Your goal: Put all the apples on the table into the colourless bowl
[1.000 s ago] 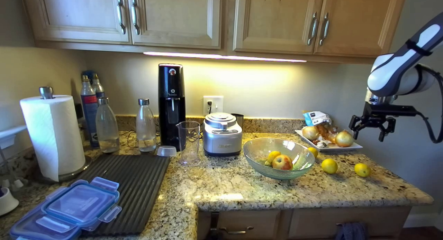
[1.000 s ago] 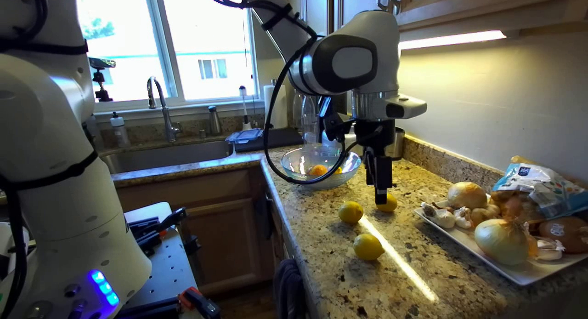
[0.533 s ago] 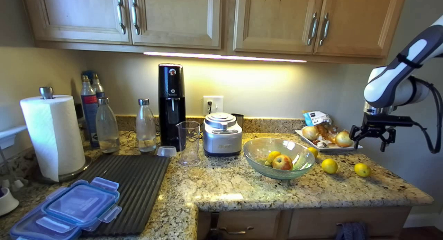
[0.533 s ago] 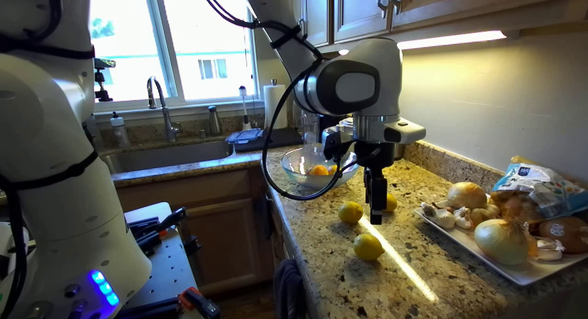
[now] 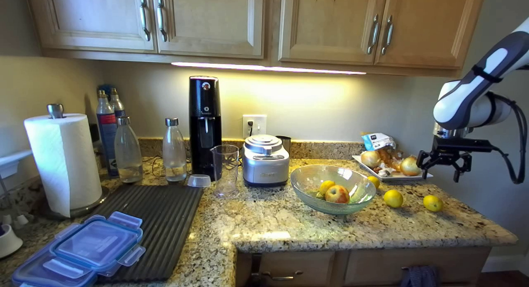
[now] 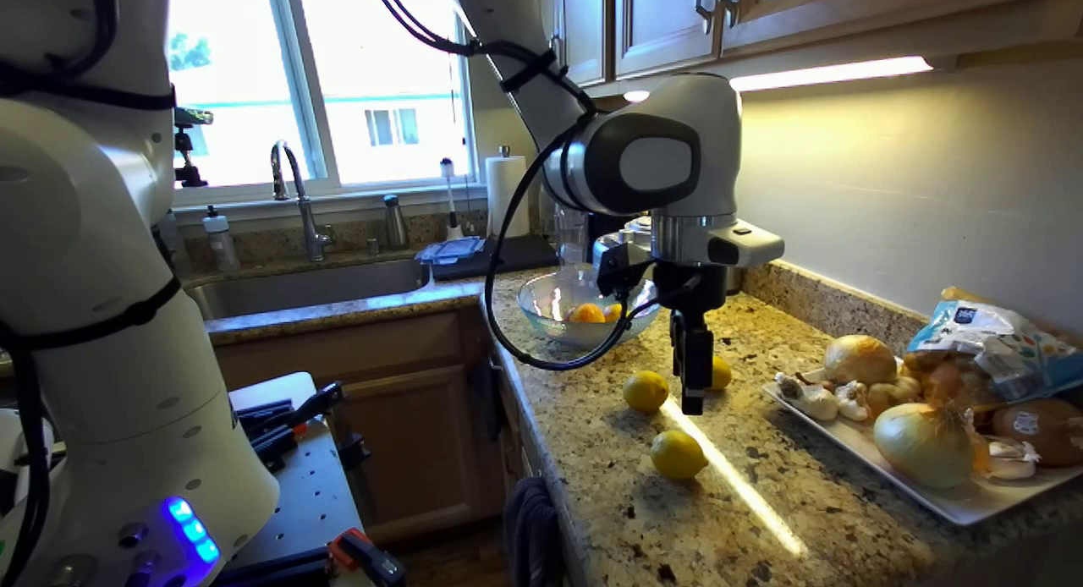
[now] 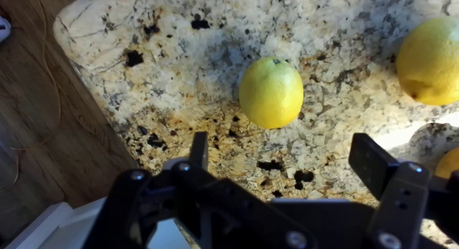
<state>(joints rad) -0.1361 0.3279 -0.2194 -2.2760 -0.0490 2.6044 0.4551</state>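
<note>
Three yellow apples lie on the granite table (image 5: pixel 264 221): a right one (image 5: pixel 433 203), a middle one (image 5: pixel 393 198) and a back one (image 5: pixel 373 181), partly behind the bowl. All three also show in an exterior view: near (image 6: pixel 678 453), middle (image 6: pixel 645 391) and back (image 6: pixel 720 372), partly behind the gripper. The colourless glass bowl (image 5: pixel 305 195) holds a yellow fruit (image 5: pixel 327 187) and a red-yellow apple (image 5: pixel 337 194). My gripper (image 5: pixel 439 173) is open and empty above the table. In the wrist view one apple (image 7: pixel 271 93) lies just ahead of the fingers (image 7: pixel 281 148), untouched.
A white plate (image 6: pixel 939 507) with onions, garlic and a bag (image 6: pixel 973 342) stands by the wall. A silver-white cooker (image 5: pixel 265 167), a clear jug (image 5: pixel 225 171) and a black drink machine (image 5: pixel 205 125) stand left of the bowl. The counter's front edge (image 5: pixel 372 243) is near.
My gripper has moved down toward the table, mostly in the first half second, and slightly toward the near apple. It is almost still since. The apples and the bowl have not moved.
</note>
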